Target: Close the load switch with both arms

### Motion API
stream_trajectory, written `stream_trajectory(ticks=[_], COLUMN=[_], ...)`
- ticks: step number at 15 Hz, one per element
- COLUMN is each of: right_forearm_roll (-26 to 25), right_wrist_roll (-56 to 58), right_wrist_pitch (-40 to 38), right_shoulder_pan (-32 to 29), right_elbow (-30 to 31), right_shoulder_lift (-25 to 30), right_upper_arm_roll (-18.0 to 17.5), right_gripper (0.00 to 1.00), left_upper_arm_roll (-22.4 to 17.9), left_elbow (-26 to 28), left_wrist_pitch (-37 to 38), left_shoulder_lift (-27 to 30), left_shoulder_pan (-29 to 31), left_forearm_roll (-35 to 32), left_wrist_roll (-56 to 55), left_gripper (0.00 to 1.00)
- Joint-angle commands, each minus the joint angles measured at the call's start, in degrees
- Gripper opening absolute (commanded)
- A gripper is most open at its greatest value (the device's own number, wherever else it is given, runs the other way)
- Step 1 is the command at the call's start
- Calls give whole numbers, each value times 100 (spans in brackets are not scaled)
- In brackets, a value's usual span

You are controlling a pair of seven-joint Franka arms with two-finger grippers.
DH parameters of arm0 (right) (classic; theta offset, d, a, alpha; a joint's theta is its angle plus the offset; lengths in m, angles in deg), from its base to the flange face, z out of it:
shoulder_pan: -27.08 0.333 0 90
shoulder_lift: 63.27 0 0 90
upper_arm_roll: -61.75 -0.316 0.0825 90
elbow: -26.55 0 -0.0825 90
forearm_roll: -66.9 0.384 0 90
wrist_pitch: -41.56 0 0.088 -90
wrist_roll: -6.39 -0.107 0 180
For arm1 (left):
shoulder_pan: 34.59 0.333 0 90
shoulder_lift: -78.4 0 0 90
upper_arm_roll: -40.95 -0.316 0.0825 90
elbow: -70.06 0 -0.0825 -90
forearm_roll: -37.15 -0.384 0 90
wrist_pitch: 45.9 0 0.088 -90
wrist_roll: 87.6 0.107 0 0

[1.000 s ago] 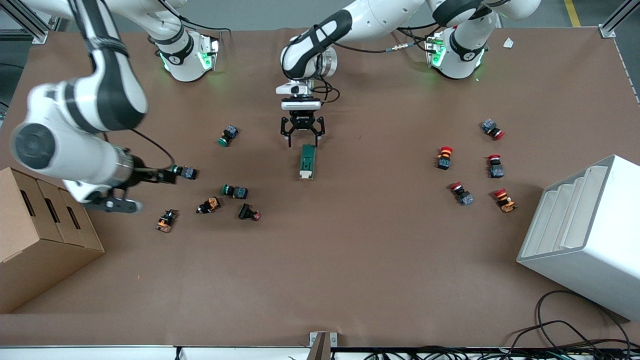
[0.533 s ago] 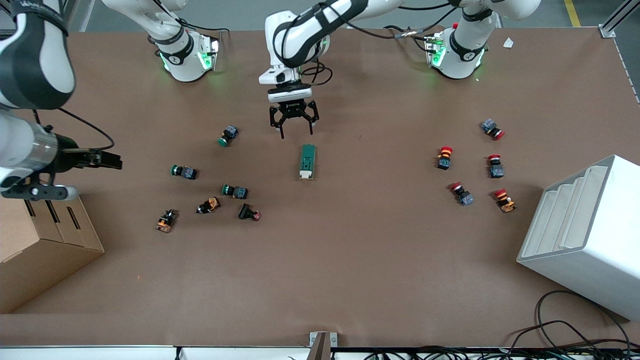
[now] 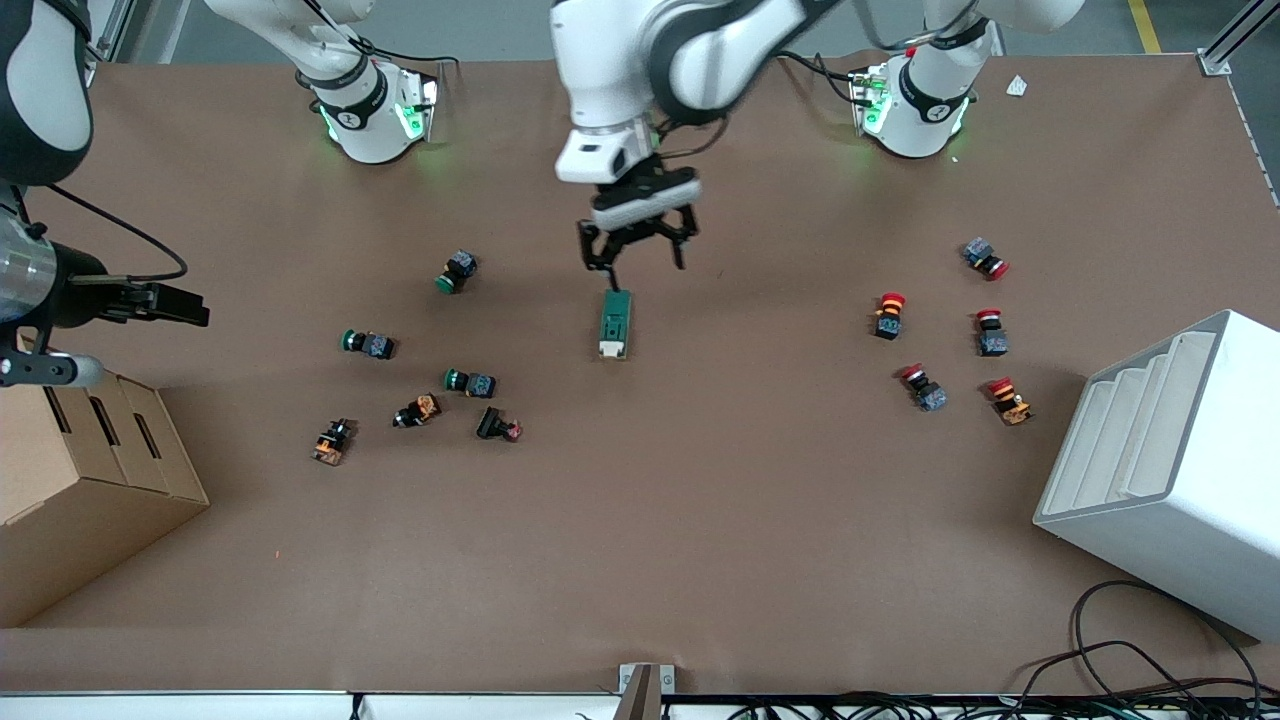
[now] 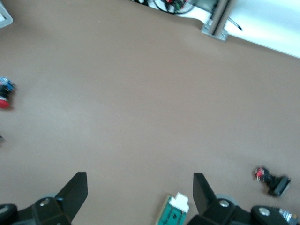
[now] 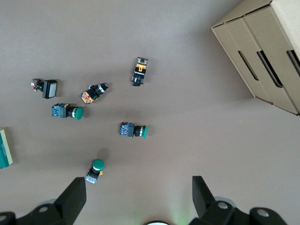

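The load switch (image 3: 614, 324), a dark green block with a white end piece, lies flat on the brown table near its middle. My left gripper (image 3: 643, 262) hangs open high over the end of the switch that points at the robot bases. In the left wrist view the load switch (image 4: 173, 213) shows low between the spread fingers (image 4: 76, 190), close to one of them. My right gripper (image 3: 188, 305) is open and holds nothing, over the table's edge at the right arm's end, above the cardboard box (image 3: 80, 480). The right wrist view catches one edge of the load switch (image 5: 4, 150).
Green and orange push-buttons (image 3: 470, 383) are scattered toward the right arm's end, and red ones (image 3: 890, 312) toward the left arm's end. A white stepped bin (image 3: 1170, 460) stands at the left arm's end. In the right wrist view a green push-button (image 5: 96, 169) lies near one finger.
My right gripper has pulled away from the green push-buttons toward the cardboard box. The left gripper has shifted sideways and turned above the switch's end. The load switch has not moved.
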State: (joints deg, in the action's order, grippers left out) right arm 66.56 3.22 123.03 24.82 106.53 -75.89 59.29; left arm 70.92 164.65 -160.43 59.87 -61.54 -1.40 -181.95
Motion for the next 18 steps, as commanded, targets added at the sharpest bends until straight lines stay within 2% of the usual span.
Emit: stream_trajectory(ticks=[1,3,5,8,10,12,14,18], right_forearm_roll=[-28,-36,-19,-18,-18,-18,-18,-27], right_wrist_roll=[0,9,-17,-17,-17,-17,-17,-17], right_wrist_pitch=[-272,-421,-606,-668,-694,-694,-703,-738], right_shoulder_pan=[-56,5,-12,-30,-30,-30,-4,23], right_elbow=[-220,-211,-211,-202,-167,-36,26,201], right_shoulder_lift=[-100,-100,-65,41,163,356,454,743], right_upper_arm_roll=[-149,-158,-158,-140,-114,-96,9,106], right_gripper=[100,100,100,100,100,100,100,100], left_upper_arm_roll=[53,53,53,53,44,-78,-551,-1518], left_elbow=[-10,-238,-589,-1055,-1127,-1074,-1048,-776], left_wrist_pitch=[18,45,647,1572,1758,1811,2021,2189], left_shoulder_lift=[489,613,666,693,780,973,1140,1641], left_shoulder_pan=[890,1505,2060,2754,3168,3328,3293,3092], left_forearm_roll=[953,1664,2114,2221,2405,2563,2668,3459], left_wrist_roll=[1011,1811,2392,3954,4414,4888,5677,6936], left_gripper=[99,100,100,100,100,100,100,100])
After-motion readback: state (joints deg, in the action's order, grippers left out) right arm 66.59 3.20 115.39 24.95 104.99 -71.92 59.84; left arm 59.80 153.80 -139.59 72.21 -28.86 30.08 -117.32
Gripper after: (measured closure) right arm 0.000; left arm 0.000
